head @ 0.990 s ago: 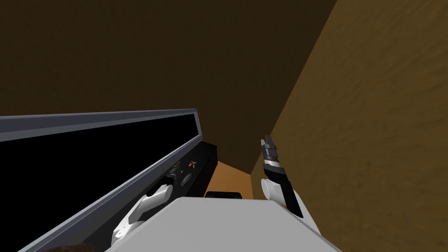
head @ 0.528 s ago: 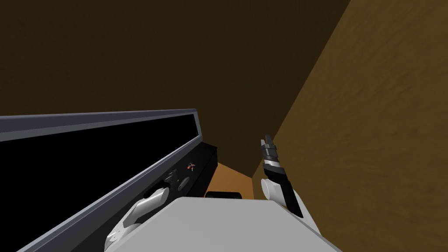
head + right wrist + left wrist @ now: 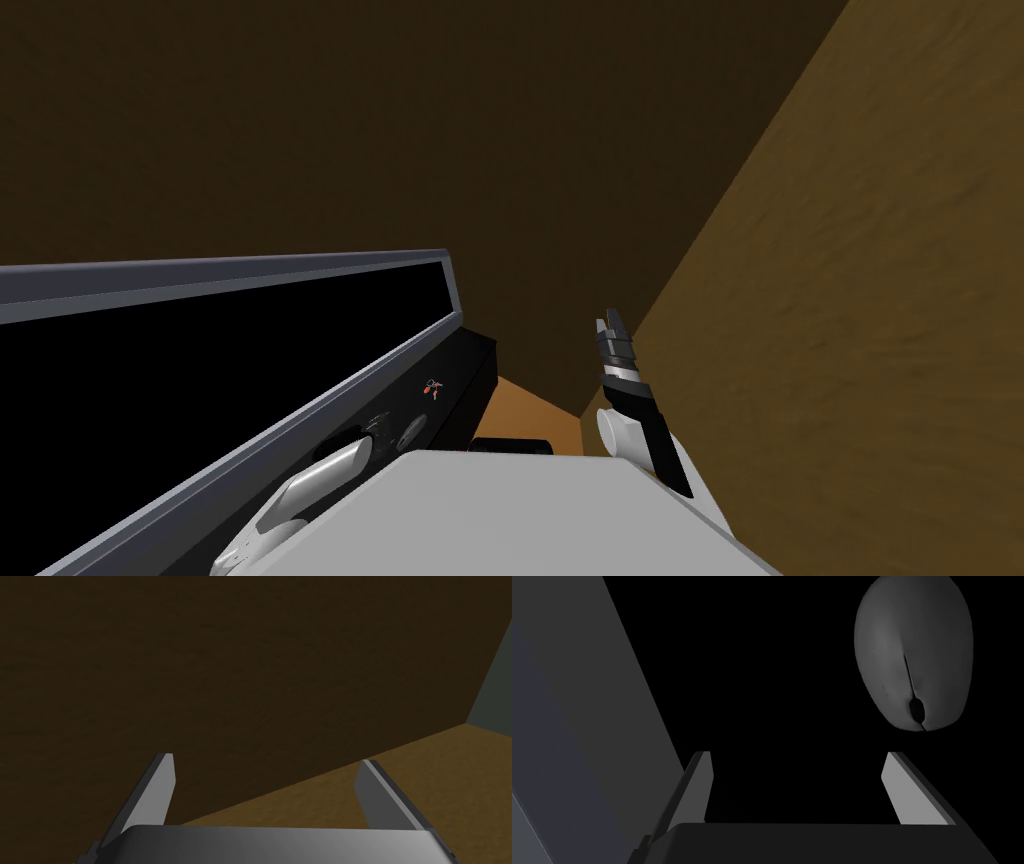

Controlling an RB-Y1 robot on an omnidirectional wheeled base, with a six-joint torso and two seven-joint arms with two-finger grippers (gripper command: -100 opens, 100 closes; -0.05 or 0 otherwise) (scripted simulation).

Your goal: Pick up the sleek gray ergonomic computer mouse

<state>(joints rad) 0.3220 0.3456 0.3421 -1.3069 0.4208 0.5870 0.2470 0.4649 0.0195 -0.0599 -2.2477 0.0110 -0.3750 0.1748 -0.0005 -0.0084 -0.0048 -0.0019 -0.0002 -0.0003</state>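
Note:
The grey computer mouse (image 3: 913, 651) is a smooth oval with a dark slit and wheel, lying on a black surface. It sits ahead of my left gripper (image 3: 802, 786) and off to the side of one fingertip, not between the fingers. That gripper is open and holds nothing. In the head view the mouse (image 3: 412, 432) is a small grey oval on the dark desk top, just beyond my white left forearm (image 3: 300, 485). My right gripper (image 3: 612, 325) is raised near the brown wall, and in its wrist view the right gripper (image 3: 265, 786) is open and empty.
A wide black panel with a grey rim (image 3: 300, 270) runs along the left, and its grey slanted edge (image 3: 562, 701) stands close beside my left fingers. A small red item (image 3: 432, 390) lies on the dark top past the mouse. Brown walls (image 3: 850, 300) close in ahead and right.
My left arm has drawn back toward the lower left of the head view. The wall corner has slid to the right, so my body has shifted slightly. The right arm has not moved.

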